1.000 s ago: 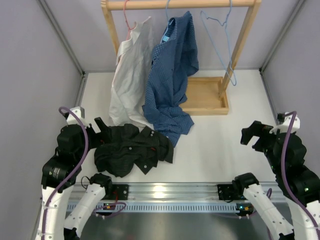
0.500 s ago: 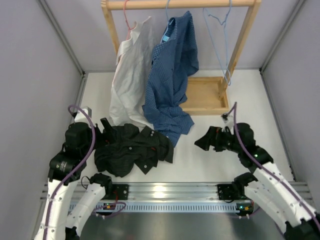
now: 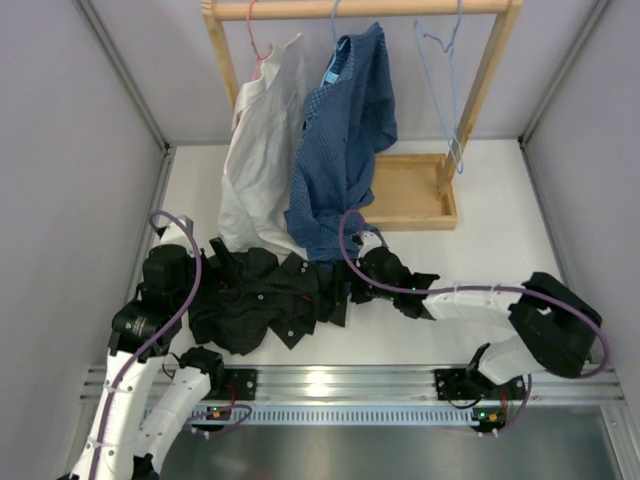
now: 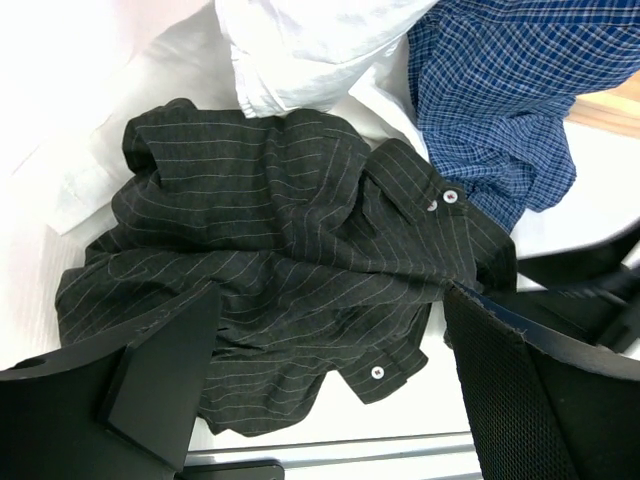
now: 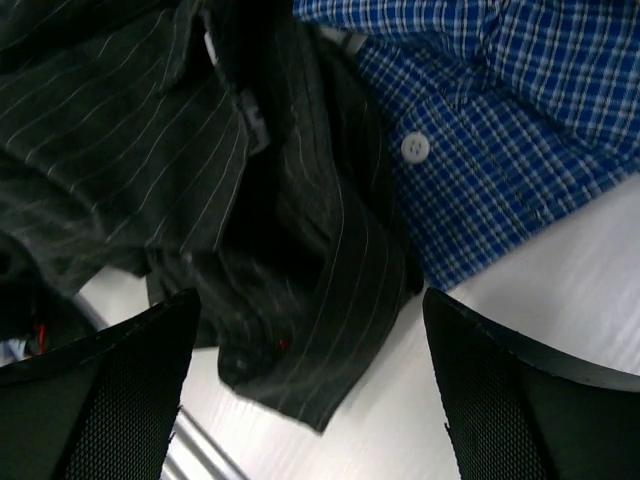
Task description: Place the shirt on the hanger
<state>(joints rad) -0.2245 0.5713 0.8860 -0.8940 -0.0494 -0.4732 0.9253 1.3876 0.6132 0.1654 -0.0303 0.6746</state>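
Note:
The dark shirt [image 3: 265, 300] lies crumpled on the white table at front left; it also shows in the left wrist view [image 4: 280, 270] and the right wrist view [image 5: 270, 250]. The light-blue wire hanger [image 3: 447, 95] hangs empty on the wooden rail at the right. My left gripper [image 3: 222, 262] is open at the shirt's left edge, well above the cloth. My right gripper [image 3: 352, 282] is open and stretched across the table, its jaws over the shirt's right edge, holding nothing.
A wooden rack [image 3: 410, 195] stands at the back with a white shirt [image 3: 255, 150] on a pink hanger [image 3: 258, 40] and a blue checked shirt [image 3: 350, 140], whose hem drapes onto the table and touches the dark shirt. Grey walls close in both sides.
My right arm has swung from the far right across the table to the shirt's right edge. My left gripper has crept a little right toward the shirt. The hanger has swung slightly.

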